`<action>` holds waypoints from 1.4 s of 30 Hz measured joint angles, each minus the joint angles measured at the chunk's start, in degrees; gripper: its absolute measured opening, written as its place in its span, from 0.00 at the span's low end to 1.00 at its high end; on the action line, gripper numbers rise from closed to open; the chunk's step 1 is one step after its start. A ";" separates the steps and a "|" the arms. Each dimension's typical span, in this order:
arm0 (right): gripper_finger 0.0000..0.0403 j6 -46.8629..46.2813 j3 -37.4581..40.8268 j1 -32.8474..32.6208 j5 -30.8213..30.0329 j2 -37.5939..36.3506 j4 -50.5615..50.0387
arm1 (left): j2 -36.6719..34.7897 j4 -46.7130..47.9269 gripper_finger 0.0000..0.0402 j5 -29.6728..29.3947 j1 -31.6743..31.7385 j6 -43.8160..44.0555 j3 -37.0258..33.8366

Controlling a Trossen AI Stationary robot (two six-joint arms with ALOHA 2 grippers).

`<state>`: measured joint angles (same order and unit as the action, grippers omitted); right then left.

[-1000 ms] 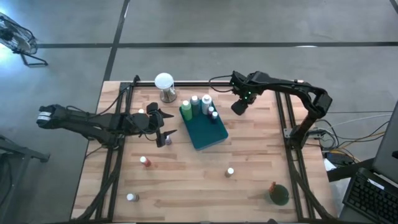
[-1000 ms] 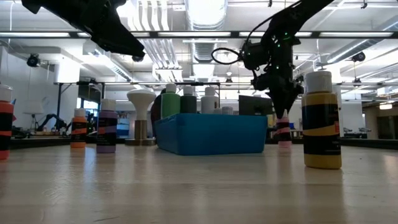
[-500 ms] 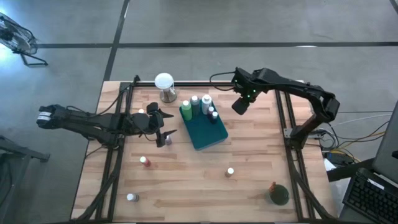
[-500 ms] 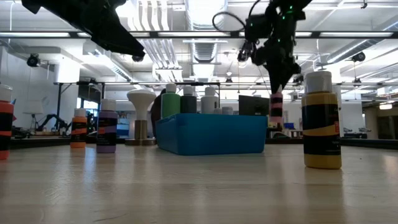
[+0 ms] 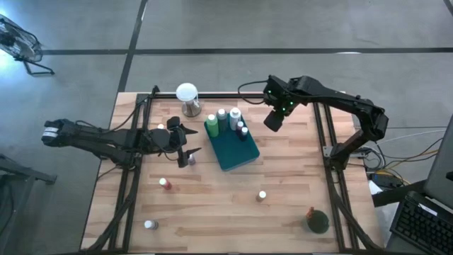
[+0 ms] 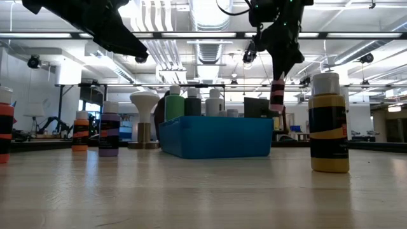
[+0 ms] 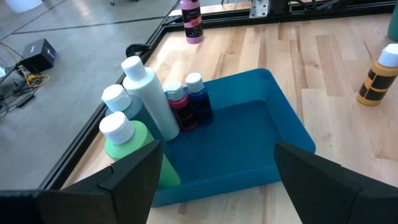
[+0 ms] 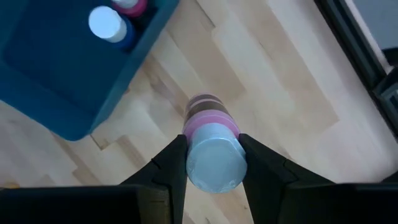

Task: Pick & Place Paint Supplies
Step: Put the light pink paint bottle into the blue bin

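My right gripper point(image 5: 273, 122) hangs high over the table, just right of the teal tray point(image 5: 237, 152), shut on a small pink bottle point(image 6: 277, 95) with a white cap point(image 8: 214, 163). The tray point(image 7: 249, 134) holds a green bottle point(image 7: 127, 146), a tall white one point(image 7: 149, 99) and small red and blue ones point(image 7: 186, 102) at its far end. My left gripper point(image 5: 188, 146) stays open and free above the table, left of the tray. My right gripper pinches the pink bottle's top end between its two fingers point(image 8: 174, 168), one on each side of the white cap point(image 8: 214, 149). The fingers come from above, pointing down. The bottle hangs nearly upright below them point(image 6: 277, 98), clear of the table.
A white globe on a metal base point(image 5: 187, 97) stands behind the tray. Loose bottles stand on the table: a yellow one point(image 6: 329, 124), a red one point(image 5: 165, 184), a white one point(image 5: 148, 224), and orange point(image 6: 80, 131) and purple point(image 6: 109, 130) ones. A dark green object point(image 5: 317, 222) sits near right.
My right gripper has risen with the pink bottle, lifting it off the table and well clear of it, and has drifted slightly toward the tray. Its fingers have stayed shut on the bottle.
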<state>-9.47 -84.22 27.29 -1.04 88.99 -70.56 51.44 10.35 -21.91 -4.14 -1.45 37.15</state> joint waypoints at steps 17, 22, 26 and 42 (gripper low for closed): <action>0.28 0.89 -0.18 -0.17 -0.17 0.00 0.45 | 0.00 0.00 0.78 -0.01 0.00 0.00 0.00; 0.28 0.73 -0.16 -0.17 -0.17 0.00 0.60 | 0.00 0.00 0.78 0.00 0.00 -0.01 0.00; 0.28 0.74 -0.14 -0.17 -0.17 0.00 0.56 | 0.00 0.00 0.78 -0.01 -0.01 -0.02 0.01; 0.28 0.94 -0.09 -0.29 0.01 0.20 0.39 | 0.00 -0.02 0.78 0.00 0.00 1.57 0.01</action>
<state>-8.54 -84.31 27.00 -1.03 89.19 -70.17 51.44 10.33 -21.91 -4.14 0.12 37.15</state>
